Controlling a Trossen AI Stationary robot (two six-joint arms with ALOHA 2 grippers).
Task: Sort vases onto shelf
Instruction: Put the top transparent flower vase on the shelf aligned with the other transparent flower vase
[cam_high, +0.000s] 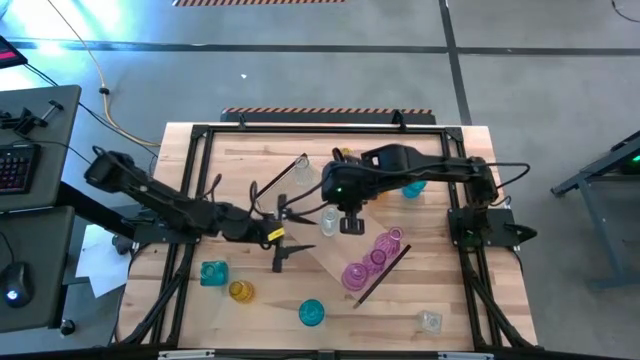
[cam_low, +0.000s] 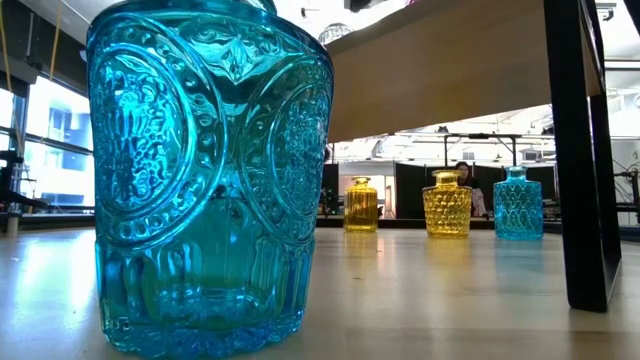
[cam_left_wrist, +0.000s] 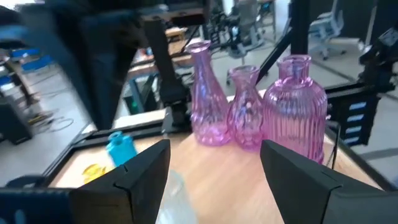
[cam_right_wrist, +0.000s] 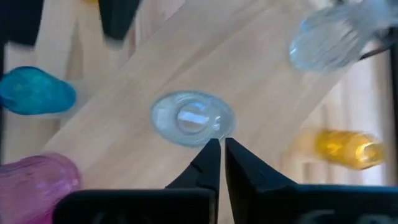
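Teal vase (cam_low: 205, 175); right fingers (cam_right_wrist: 219, 163) together

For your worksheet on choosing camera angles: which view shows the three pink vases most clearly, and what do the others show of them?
The left wrist view: the pink vases stand upright in a row, shapes distinct. The high view shows them only as small rings from above on the shelf. The right wrist view catches one edge. The low view shows none.

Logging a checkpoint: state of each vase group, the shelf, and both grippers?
Pink vases: three, upright together on the shelf.
Clear vase: upright on the shelf, seen from above.
Shelf: angled across the table.
Left gripper: open, empty, facing the pink vases.
Right gripper: shut, empty, above the clear vase.
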